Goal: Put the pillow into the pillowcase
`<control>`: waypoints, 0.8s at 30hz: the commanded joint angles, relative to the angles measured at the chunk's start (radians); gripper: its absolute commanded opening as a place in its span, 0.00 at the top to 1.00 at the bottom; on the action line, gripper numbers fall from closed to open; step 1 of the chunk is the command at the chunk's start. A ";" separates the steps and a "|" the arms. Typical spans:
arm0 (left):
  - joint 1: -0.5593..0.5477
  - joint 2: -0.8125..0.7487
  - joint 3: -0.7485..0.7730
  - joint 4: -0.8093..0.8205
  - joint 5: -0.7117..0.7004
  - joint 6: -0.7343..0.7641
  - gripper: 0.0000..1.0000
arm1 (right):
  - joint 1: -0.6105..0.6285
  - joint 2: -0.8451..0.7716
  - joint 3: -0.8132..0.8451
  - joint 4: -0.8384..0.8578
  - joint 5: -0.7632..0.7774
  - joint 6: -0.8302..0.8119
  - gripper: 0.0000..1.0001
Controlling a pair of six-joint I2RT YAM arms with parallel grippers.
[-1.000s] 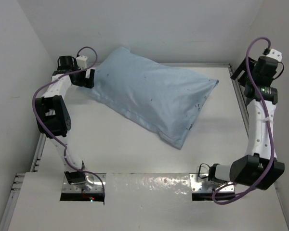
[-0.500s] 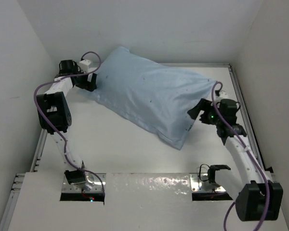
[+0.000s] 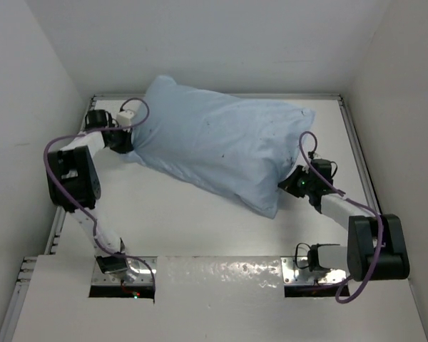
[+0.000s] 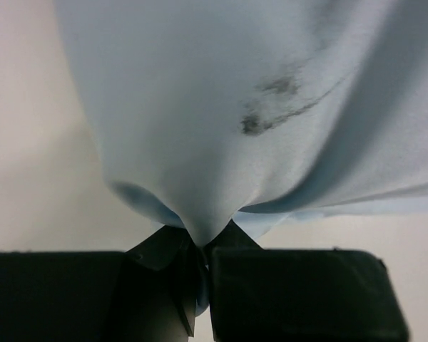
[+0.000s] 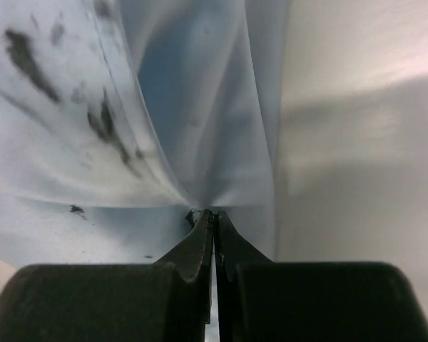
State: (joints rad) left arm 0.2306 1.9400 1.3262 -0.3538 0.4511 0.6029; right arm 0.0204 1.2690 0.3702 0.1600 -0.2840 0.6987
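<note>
Left tool and right tool both pinch the pillowcase, lying plump across the desk — pillow seems inside. We judge final settling; next needs a gentle tug — without losing grip.

Left hand pinched on a gathered fold of light blue pillowcase, dark smudges on fabric
</note>
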 commanded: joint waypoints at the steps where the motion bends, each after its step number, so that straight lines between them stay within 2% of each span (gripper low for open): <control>1: 0.030 -0.218 -0.211 -0.033 -0.101 0.040 1.00 | -0.091 0.023 0.099 0.110 -0.006 0.005 1.00; 4: 0.030 -0.393 -0.341 -0.074 -0.153 0.064 1.00 | -0.119 0.073 0.214 0.083 -0.029 -0.027 1.00; 6: 0.029 -0.443 -0.380 -0.131 -0.140 0.107 1.00 | -0.120 0.098 0.251 0.062 -0.067 -0.048 1.00; 7: 0.029 -0.479 -0.403 -0.152 -0.129 0.119 0.93 | -0.122 0.110 0.271 0.041 -0.073 -0.056 1.00; 8: 0.029 -0.493 -0.410 -0.178 -0.127 0.132 0.82 | -0.122 0.110 0.272 0.032 -0.086 -0.065 1.00; 9: 0.027 -0.507 -0.416 -0.192 -0.127 0.149 0.65 | -0.122 0.107 0.274 0.010 -0.098 -0.100 1.00; 10: 0.029 -0.515 -0.410 -0.209 -0.135 0.153 0.41 | -0.122 0.093 0.274 -0.016 -0.110 -0.126 0.94; 11: 0.029 -0.533 -0.403 -0.259 -0.137 0.170 0.33 | -0.122 0.080 0.276 -0.046 -0.119 -0.154 0.80; 12: 0.030 -0.541 -0.369 -0.299 -0.135 0.188 0.07 | -0.122 0.063 0.273 -0.107 -0.115 -0.198 0.63; 13: 0.030 -0.564 -0.345 -0.350 -0.120 0.207 0.02 | -0.122 0.017 0.251 -0.128 -0.109 -0.217 0.36; 14: 0.033 -0.578 -0.320 -0.443 -0.111 0.222 0.01 | -0.122 -0.011 0.231 -0.140 -0.101 -0.225 0.29; 17: 0.064 -0.650 -0.197 -0.571 -0.071 0.271 0.00 | -0.122 -0.103 0.133 -0.119 -0.116 -0.202 0.13; 19: 0.085 -0.696 -0.116 -0.568 -0.049 0.259 0.00 | -0.120 -0.112 0.063 -0.073 -0.142 -0.170 0.10; 21: 0.127 -0.710 -0.088 -0.509 -0.051 0.186 0.00 | -0.119 -0.079 0.007 0.019 -0.165 -0.125 0.09; 24: 0.150 -0.676 -0.116 -0.358 -0.101 0.069 0.00 | -0.109 0.044 0.001 0.064 -0.181 -0.113 0.12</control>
State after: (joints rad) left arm 0.3527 1.2400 1.2221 -0.7986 0.3614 0.7723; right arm -0.0990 1.2228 0.3862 0.1284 -0.4255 0.5575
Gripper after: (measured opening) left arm 0.996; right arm 0.890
